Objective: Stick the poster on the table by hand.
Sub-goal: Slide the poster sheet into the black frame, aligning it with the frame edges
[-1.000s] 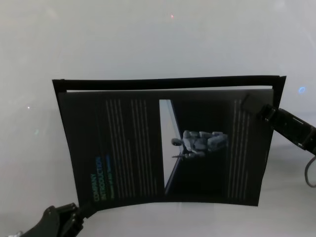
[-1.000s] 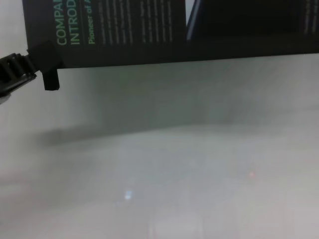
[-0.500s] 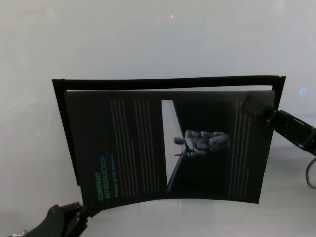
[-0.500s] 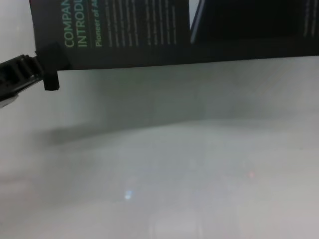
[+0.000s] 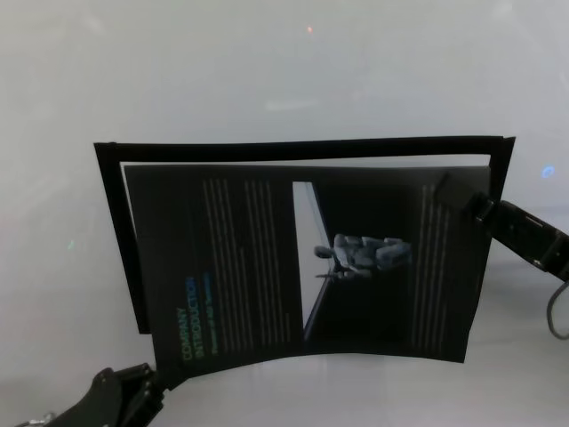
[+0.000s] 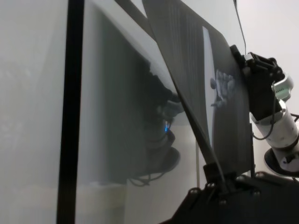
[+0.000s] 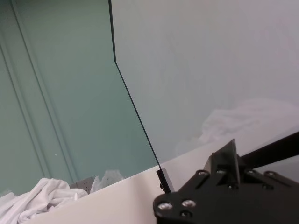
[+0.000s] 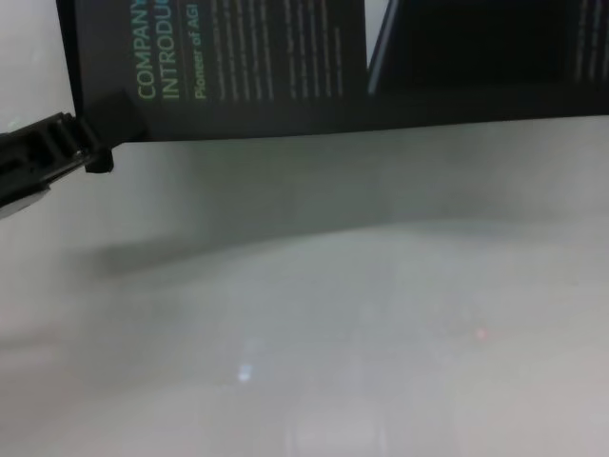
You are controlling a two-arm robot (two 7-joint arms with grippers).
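The poster (image 5: 302,258) hangs above the table (image 5: 267,71), pinched at two opposite corners. The left gripper (image 5: 147,391) clamps the near corner by the teal heading; the right gripper (image 5: 458,191) clamps the far corner on the other side. Between them the sheet bows, its near edge curving, and in the left wrist view it stands clear of the surface, so it is not yet stuck down.

To do this step well, I judge both arms should pull gently apart to take out the bow, then lower one edge first and let the rest roll flat.

Beyond the right gripper's corner a thin black outline (image 5: 116,222) runs just outside the poster's far and left edges. Around both grippers the table lies bare, giving room to spread outward.
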